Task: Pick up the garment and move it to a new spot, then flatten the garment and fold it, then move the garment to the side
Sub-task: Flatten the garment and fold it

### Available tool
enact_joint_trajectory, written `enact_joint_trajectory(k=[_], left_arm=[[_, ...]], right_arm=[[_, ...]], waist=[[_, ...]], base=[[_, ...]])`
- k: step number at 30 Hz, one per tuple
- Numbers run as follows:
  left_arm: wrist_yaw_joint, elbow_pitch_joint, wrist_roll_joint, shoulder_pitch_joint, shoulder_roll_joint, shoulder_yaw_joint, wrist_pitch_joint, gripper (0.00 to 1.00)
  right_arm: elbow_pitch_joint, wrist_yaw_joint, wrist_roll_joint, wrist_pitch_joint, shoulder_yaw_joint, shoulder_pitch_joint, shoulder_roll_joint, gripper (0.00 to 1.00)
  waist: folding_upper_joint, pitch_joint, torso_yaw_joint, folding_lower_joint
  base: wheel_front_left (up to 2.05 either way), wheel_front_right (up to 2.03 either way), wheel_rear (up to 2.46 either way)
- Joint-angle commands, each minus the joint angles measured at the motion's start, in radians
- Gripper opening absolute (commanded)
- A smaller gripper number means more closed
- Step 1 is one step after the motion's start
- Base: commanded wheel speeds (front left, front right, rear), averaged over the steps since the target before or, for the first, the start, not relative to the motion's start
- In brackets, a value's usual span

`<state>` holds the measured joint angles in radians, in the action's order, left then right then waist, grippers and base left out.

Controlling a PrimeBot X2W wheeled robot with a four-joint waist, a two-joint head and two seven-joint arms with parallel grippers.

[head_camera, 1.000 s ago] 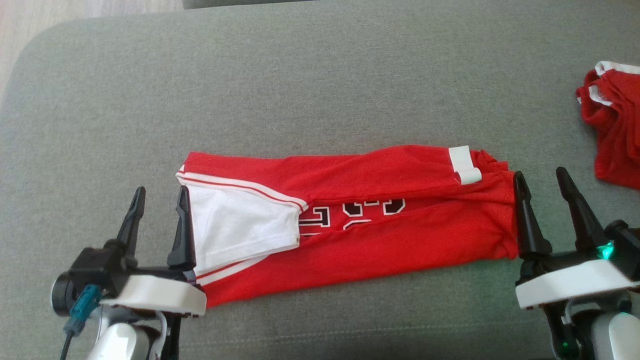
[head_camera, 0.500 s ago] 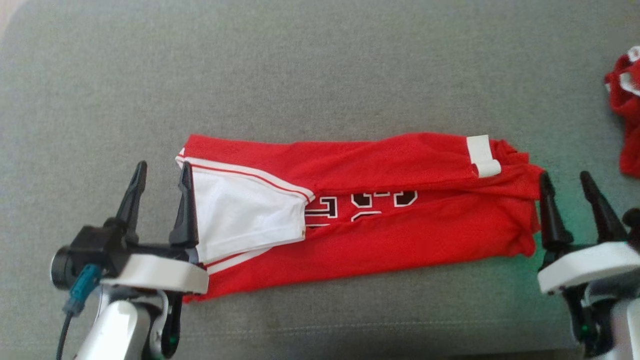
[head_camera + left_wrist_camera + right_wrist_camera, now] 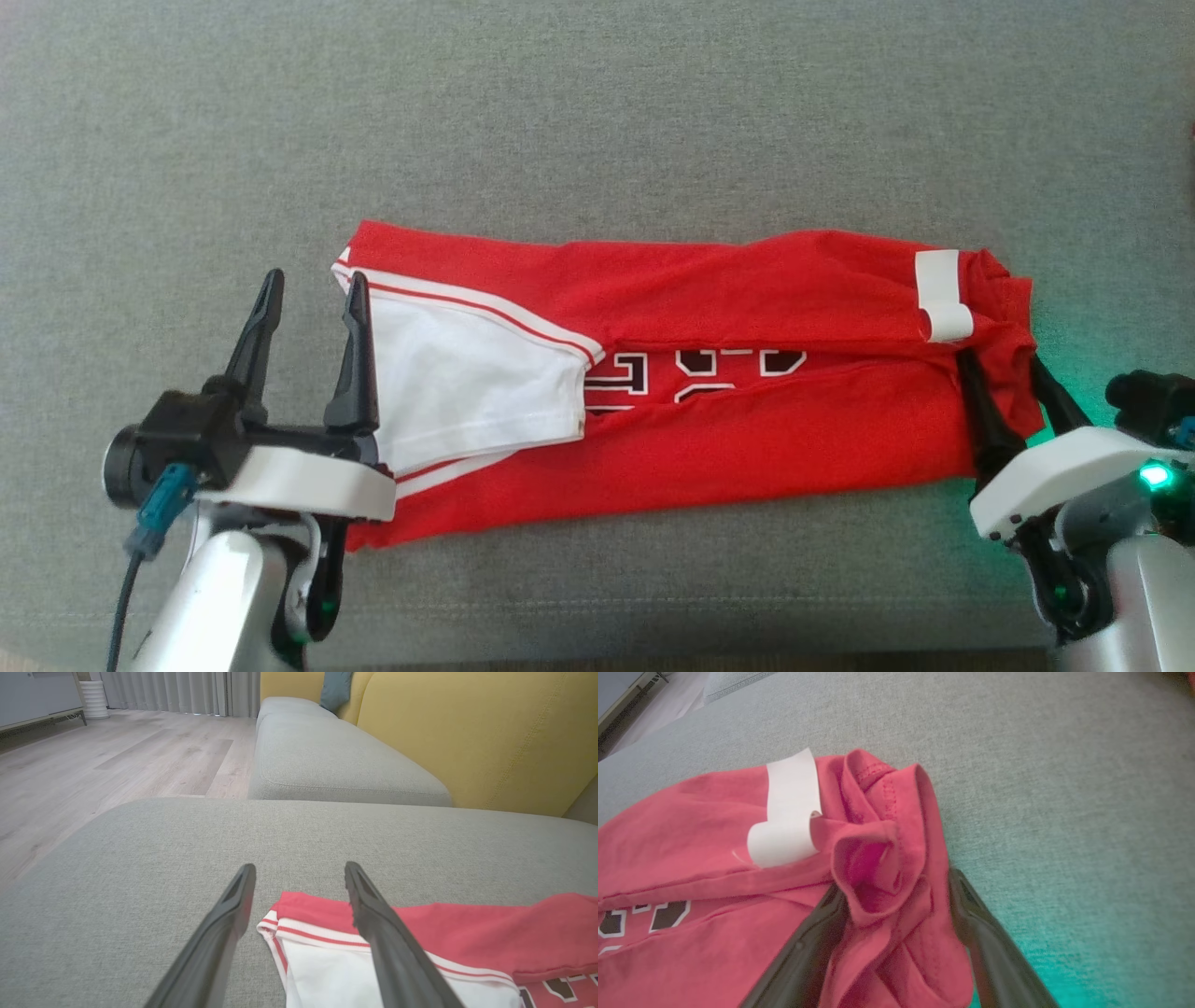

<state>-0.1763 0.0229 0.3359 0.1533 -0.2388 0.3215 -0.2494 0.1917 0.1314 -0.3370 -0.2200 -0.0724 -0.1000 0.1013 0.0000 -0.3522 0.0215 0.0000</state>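
Now, left claw [image 3: 314, 277] wide at white end of garment [image 3: 747, 280]; right claw [image 3: 896, 882] wide, straddling bunched red end.

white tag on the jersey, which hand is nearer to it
Right. The right hand straddles the bunched end of the jersey beside the white tag; the left hand sits at the opposite, white-panel end.

The red garment [image 3: 747, 439] has white striped trim and black lettering; the cushion [image 3: 597, 112] is grey
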Motion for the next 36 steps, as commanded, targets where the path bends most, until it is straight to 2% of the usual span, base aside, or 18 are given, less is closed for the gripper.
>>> enact_joint_trajectory(k=[1, 3, 10, 19, 22, 28, 32, 36], left_arm=[[0.001, -0.028, -0.008, 0.037, -0.010, -0.039, -0.011, 1.00], [0.002, -0.027, -0.013, 0.040, -0.010, -0.042, -0.011, 1.00], [0.000, -0.035, -0.023, 0.037, -0.010, -0.049, -0.012, 1.00], [-0.005, -0.045, -0.026, 0.010, -0.012, -0.049, -0.012, 1.00], [-0.002, -0.046, -0.022, 0.007, -0.010, -0.046, -0.012, 1.00], [-0.008, -0.037, -0.026, -0.007, -0.016, -0.041, -0.011, 1.00], [-0.011, -0.038, -0.026, -0.012, -0.016, -0.035, -0.007, 1.00], [-0.011, -0.039, -0.024, -0.012, -0.016, -0.027, -0.001, 1.00]], right_arm=[[-0.006, -0.001, -0.008, -0.020, 0.034, 0.003, -0.007, 0.84], [-0.009, -0.001, -0.018, -0.028, 0.041, 0.005, -0.010, 0.00], [-0.064, -0.001, -0.039, -0.011, 0.025, 0.008, 0.003, 0.00], [-0.119, -0.001, -0.044, -0.008, -0.142, 0.035, 0.077, 0.00], [-0.150, -0.001, -0.034, -0.025, -0.158, 0.039, 0.096, 0.00], [-0.302, -0.001, 0.004, -0.072, -0.076, 0.020, 0.080, 0.00], [-0.410, -0.001, 0.005, -0.137, 0.050, -0.004, 0.042, 0.00], [-0.430, -0.001, -0.043, -0.176, 0.200, -0.045, -0.006, 0.00]], waist=[[0.0000, 0.001, -0.001, 0.0000], [0.0000, 0.001, -0.001, 0.0000], [0.0000, 0.017, -0.009, 0.0000], [0.0000, 0.052, -0.028, 0.0000], [0.0000, 0.063, -0.033, 0.0000], [0.0000, 0.096, -0.046, 0.0000], [0.0000, 0.111, -0.043, 0.0000], [0.0000, 0.120, -0.029, 0.0000]], base=[[0.00, 0.00, 0.00], [0.00, 0.00, 0.00], [0.00, 0.00, 0.00], [0.00, 0.00, 0.00], [0.00, 0.00, 0.00], [0.00, 0.00, 0.00], [0.00, 0.00, 0.00], [0.00, 0.00, 0.00]])
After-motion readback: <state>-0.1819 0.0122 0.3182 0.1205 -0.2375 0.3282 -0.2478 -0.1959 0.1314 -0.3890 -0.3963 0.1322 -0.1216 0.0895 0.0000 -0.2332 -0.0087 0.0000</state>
